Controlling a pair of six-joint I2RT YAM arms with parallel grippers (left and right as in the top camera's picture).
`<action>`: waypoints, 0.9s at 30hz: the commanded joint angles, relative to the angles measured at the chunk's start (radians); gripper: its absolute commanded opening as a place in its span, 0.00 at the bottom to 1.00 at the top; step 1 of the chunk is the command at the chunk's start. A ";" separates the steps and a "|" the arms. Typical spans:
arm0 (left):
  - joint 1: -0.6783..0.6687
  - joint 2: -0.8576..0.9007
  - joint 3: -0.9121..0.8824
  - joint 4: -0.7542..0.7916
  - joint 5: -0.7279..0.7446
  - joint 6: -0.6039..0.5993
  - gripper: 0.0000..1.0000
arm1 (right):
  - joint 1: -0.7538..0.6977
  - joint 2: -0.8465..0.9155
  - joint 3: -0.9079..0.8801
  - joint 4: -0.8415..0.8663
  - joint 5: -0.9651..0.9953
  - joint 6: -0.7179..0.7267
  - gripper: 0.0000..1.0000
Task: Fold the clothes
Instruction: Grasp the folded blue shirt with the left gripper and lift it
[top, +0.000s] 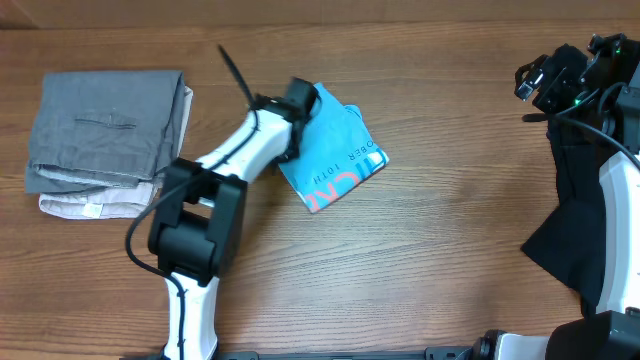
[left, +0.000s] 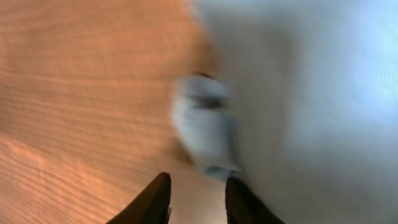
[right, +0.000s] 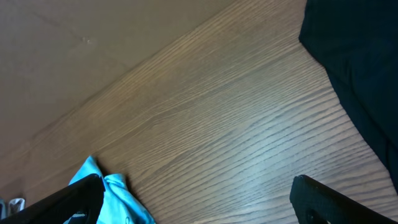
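T-shirt (top: 335, 160) lies folded on table (top: 450, 250) beside left hand (left: 198, 196)

Table (top: 450, 200): brown wood with long lines in it.
Grey pile (top: 105, 125): folded clothes, lying flat at the left side of the table.
White cloth (top: 90, 207): folded, under the grey pile, its edge peeking out.
Black cloth (top: 570, 215): bunched up at the right side.

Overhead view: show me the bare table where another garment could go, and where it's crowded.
Widest bare table: between the T-shirt and the dark cloth. Also free: the front strip below the T-shirt. Crowded: the left, with the grey stack and left arm; the right edge, under the right arm.
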 joint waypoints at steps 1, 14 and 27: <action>0.068 0.011 0.002 0.070 0.003 0.071 0.38 | 0.000 -0.004 -0.003 0.003 0.001 0.000 1.00; 0.085 -0.084 0.266 -0.171 0.333 0.158 0.34 | 0.000 -0.004 -0.003 0.003 0.001 0.000 1.00; -0.184 0.074 0.238 0.120 0.616 0.019 0.04 | 0.000 -0.004 -0.003 0.003 0.001 0.000 1.00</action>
